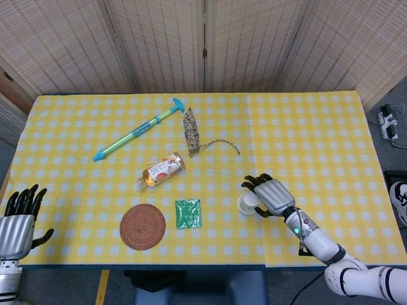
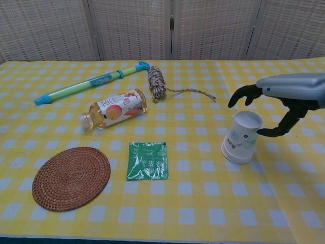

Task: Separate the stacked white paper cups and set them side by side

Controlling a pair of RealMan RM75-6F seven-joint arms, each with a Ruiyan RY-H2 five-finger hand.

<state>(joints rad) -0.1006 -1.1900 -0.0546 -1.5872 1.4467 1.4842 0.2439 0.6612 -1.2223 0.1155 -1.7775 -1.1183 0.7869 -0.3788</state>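
The stacked white paper cups (image 2: 242,136) stand upside down on the yellow checked table (image 2: 203,203), with a small green print on the side; in the head view the stacked cups (image 1: 247,203) sit right of centre near the front. My right hand (image 2: 284,99) hovers just above and to the right of them with its fingers spread around the top, not visibly touching; the head view shows this right hand (image 1: 270,194) overlapping the cup's right side. My left hand (image 1: 17,222) hangs open off the table's front left corner.
A green packet (image 2: 148,160) and a woven round coaster (image 2: 71,177) lie left of the cups. Farther back are a lying drink bottle (image 2: 114,110), a blue-green water squirter (image 2: 86,83) and a bundle of twine (image 2: 157,84).
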